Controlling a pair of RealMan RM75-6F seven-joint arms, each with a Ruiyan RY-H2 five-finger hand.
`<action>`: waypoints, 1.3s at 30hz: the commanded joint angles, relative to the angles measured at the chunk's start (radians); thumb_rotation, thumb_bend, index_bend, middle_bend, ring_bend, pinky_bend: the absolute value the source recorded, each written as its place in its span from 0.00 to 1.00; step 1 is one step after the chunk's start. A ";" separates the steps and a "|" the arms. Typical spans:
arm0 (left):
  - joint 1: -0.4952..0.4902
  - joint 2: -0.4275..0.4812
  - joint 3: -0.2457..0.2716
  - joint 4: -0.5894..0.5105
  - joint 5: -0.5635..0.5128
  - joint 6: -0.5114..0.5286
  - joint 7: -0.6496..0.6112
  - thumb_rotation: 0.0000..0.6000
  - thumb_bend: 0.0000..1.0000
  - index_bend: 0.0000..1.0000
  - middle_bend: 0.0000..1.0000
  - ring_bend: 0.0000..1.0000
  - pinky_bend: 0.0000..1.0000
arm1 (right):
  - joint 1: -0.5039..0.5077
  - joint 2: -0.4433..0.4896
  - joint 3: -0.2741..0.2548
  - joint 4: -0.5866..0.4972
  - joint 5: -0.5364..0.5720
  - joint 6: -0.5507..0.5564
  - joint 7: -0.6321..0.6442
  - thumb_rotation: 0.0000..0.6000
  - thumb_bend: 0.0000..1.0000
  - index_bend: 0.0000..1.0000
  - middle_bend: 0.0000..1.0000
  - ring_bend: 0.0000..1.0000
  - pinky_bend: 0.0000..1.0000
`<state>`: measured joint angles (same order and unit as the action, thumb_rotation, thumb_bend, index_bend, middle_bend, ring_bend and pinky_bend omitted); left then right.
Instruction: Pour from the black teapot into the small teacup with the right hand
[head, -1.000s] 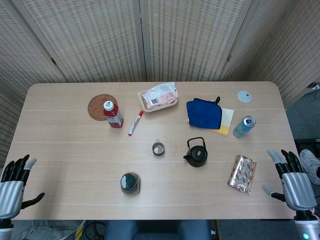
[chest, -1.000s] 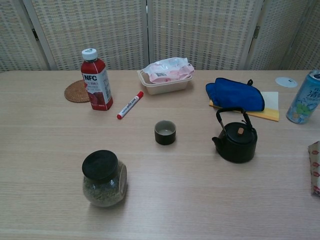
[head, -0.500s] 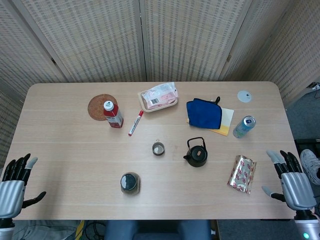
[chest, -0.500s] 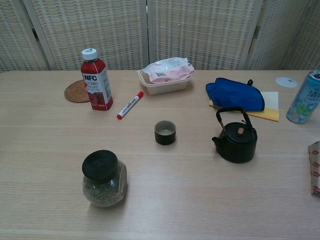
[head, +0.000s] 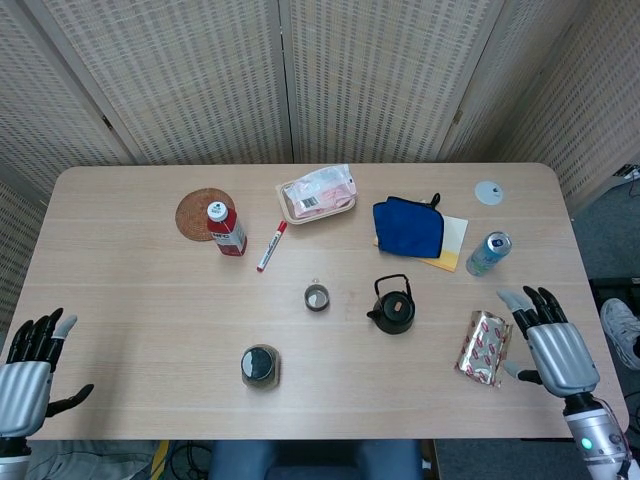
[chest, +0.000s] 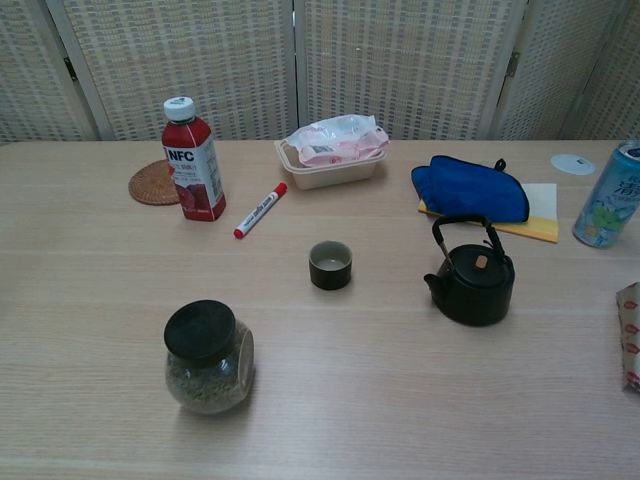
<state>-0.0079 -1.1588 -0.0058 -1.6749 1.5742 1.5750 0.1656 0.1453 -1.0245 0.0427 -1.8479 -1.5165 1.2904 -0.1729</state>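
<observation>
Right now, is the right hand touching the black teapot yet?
Apart. The head view shows the right hand at the table's right edge, with a foil snack packet and bare tabletop between it and the black teapot.

Near the table's (head: 120, 300) far edge a shallow tray holding a pink-and-white packet (head: 318, 192) sits about midway along. Toward the far left corner lies a round woven coaster (head: 197, 210), with a red juice bottle (head: 226, 229) with a white cap standing at the coaster's near right rim. A red marker (head: 271, 245) lies slanted between the bottle and the tray. Right of the tray a blue pouch (head: 408, 226) rests partly on a yellow pad (head: 452, 243), and a drink can (head: 487, 253) stands just beyond the pad toward the right edge. A small white disc (head: 488, 192) lies near the far right corner. A shiny foil snack packet (head: 484, 347) lies near the right edge, and a dark-lidded glass jar (head: 260, 366) of greenish contents stands toward the near edge, left of centre.
</observation>
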 joint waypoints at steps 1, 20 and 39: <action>0.001 -0.001 0.002 -0.001 0.000 0.000 0.001 1.00 0.00 0.07 0.00 0.00 0.00 | 0.098 0.015 0.044 -0.049 0.073 -0.129 -0.041 1.00 0.03 0.09 0.17 0.01 0.00; 0.018 0.011 0.006 -0.008 -0.008 0.014 0.012 1.00 0.00 0.07 0.00 0.00 0.00 | 0.430 -0.187 0.164 0.042 0.405 -0.402 -0.251 1.00 0.14 0.09 0.29 0.07 0.00; 0.027 0.019 0.003 0.003 -0.018 0.021 -0.001 1.00 0.00 0.07 0.00 0.00 0.00 | 0.659 -0.369 0.152 0.255 0.733 -0.503 -0.369 1.00 0.20 0.11 0.29 0.07 0.00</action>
<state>0.0190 -1.1402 -0.0026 -1.6717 1.5564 1.5962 0.1647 0.7913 -1.3815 0.1985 -1.6052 -0.7995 0.7970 -0.5390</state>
